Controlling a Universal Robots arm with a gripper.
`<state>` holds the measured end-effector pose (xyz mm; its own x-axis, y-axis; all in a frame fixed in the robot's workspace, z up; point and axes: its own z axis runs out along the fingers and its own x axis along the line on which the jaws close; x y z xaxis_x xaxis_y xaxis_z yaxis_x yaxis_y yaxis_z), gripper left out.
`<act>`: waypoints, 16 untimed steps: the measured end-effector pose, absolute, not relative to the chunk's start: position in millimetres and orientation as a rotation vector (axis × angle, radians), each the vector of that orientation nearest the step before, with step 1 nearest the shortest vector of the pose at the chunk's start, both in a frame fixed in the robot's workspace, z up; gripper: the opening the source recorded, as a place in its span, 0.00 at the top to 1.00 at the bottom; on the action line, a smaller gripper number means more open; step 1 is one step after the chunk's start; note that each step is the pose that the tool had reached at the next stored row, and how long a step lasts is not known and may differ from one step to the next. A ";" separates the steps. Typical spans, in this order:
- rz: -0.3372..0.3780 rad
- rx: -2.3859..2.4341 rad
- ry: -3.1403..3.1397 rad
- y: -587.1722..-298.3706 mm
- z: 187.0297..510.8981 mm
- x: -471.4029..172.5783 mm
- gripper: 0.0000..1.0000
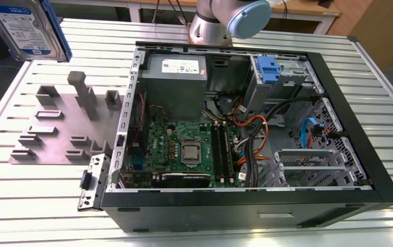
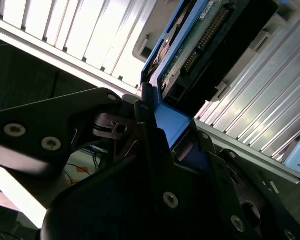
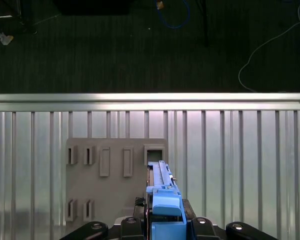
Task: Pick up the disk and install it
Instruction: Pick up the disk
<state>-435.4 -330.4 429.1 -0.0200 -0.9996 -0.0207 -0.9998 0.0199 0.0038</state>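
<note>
A: So, where's the disk [image 1: 24, 28]? It's the flat rectangular silver-grey metal drive with a white-and-blue label and a blue plastic carrier frame.

B: Exterior view: 11 o'clock corner of the frame, up off the surface, label side to the camera, slightly tilted. It's well apart from the open black metal computer case [image 1: 347, 103], roughly at the case's 10 o'clock.

A: Jaws?

B: Clamped on the disk. Second wrist view: black jaws grip the blue carrier end, and the connector edge of the disk [image 2: 205, 45] faces back toward the wrist camera. First wrist view: disk [image 3: 162, 200] edge-on between the jaws.

A: What's under it?

B: Flat grey fixture plate [image 1: 52, 128] with upright blocks and slots, lying on the slatted aluminium surface [image 1: 45, 206]. In the first wrist view the plate [image 3: 110, 170] is directly behind the disk. The plate sits at the case's 9 o'clock, just beside it.

A: Case contents?

B: Open side up, interior exposed.
- Grey boxy power supply [image 1: 175, 77] with a white sticker, at the case's 11 o'clock.
- Green motherboard [image 1: 182, 146] toward 7 o'clock.
- Blue plastic bracket [image 1: 268, 69] in the metal bay at 1 o'clock.
- Orange and black cables [image 1: 251, 128] between the motherboard and the bay side.

A: Arm?

B: Silver arm joint [image 1: 244, 18] with a pale blue cap, at the case's 12 o'clock, behind it.
</note>
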 end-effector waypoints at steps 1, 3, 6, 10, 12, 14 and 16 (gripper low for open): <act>0.027 -2.191 2.235 -330.4 429.8 -435.4 0.64; 0.027 -2.191 2.235 -330.4 431.2 -435.4 0.64; 0.027 -2.191 2.235 -330.4 433.4 -435.4 0.64; 0.027 -2.191 2.235 -330.4 436.4 -435.4 0.64; 0.027 -2.191 2.235 -330.4 437.9 -435.4 0.64; 0.027 -2.191 2.235 -330.4 439.3 -435.4 0.64; 0.027 -2.191 2.235 -330.4 440.7 -435.4 0.64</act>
